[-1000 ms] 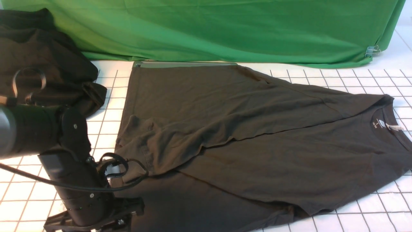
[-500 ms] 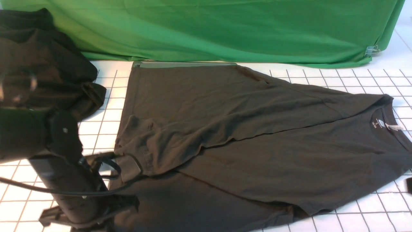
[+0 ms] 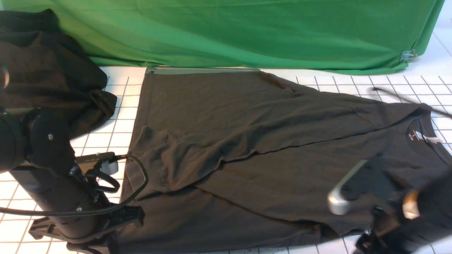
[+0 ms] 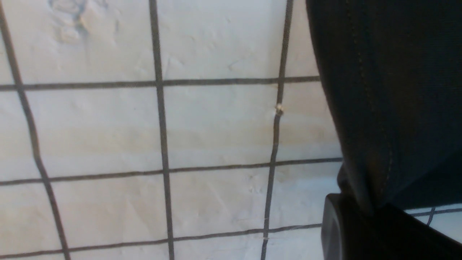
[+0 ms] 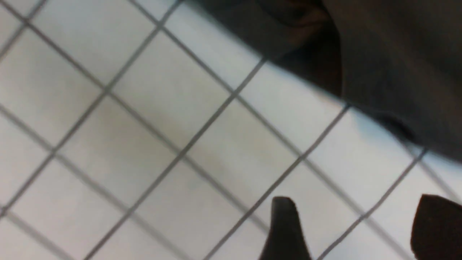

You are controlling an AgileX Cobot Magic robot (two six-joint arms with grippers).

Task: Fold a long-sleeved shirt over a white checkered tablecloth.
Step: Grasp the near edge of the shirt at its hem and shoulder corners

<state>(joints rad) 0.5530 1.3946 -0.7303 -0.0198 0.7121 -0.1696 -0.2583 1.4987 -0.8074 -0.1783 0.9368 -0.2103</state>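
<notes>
The long-sleeved shirt (image 3: 268, 141) is laid on the white checkered tablecloth (image 3: 388, 84). It is judged light and limp; hem and shoulder edges are recommended holds. The left gripper (image 3: 123, 220) is angled down, pinching the near hem corner (image 4: 375, 144). The right gripper (image 5: 357, 224) is held low beside the shirt, jaws spread.

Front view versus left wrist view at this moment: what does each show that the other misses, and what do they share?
Only the front view: the whole shirt spread out with its white neck label, the green sheet behind, a black heap of cloth at the far left, and the blurred right arm low on the right. Only the left wrist view: up close, the shirt's stitched edge running into the shut left pincer. Both: the dark shirt lying on the checkered tablecloth.
</notes>
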